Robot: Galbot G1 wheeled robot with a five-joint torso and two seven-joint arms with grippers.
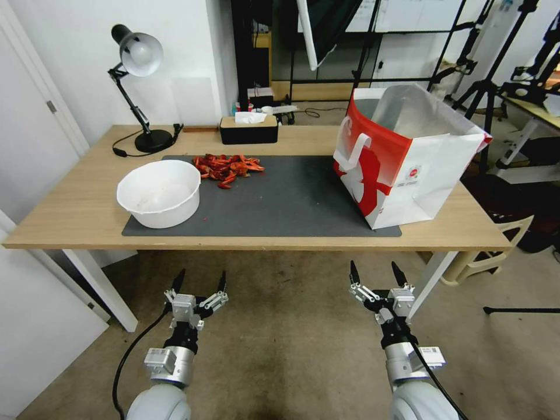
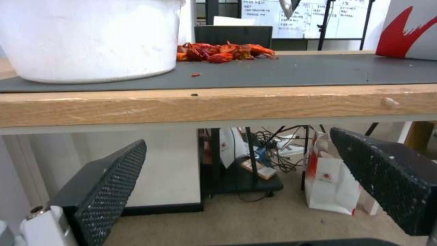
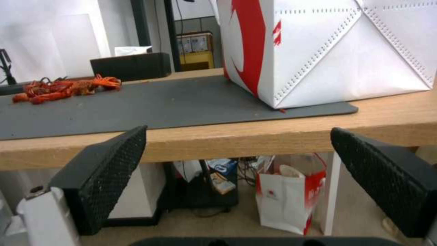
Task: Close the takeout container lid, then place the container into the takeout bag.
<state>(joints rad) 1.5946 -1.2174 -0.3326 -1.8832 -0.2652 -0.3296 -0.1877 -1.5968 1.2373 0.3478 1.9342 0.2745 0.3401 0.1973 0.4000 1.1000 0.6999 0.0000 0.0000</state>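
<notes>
Counter (image 1: 76, 216), light wood, carries a dark grey mat (image 1: 291, 198) across its middle. Takeout bag (image 1: 402, 157) stands upright and open-mouthed on the mat's right end, silvery lining showing, red figure print and white handle facing left; whether the takeout container sits inside, cannot tell. White bowl (image 1: 158, 192) rests on the mat's left end. Desk lamp (image 1: 140, 87) at the back left corner, black tissue box (image 1: 248, 128) at the back middle. Pile of red crayfish shells (image 1: 226, 167) lies on the mat just behind-right of the bowl. Left pincer (image 1: 198, 283) hangs below the counter's front edge, wide apart, holding nothing. Right pincer (image 1: 376, 274) likewise below the edge, wide, holding nothing.
</notes>
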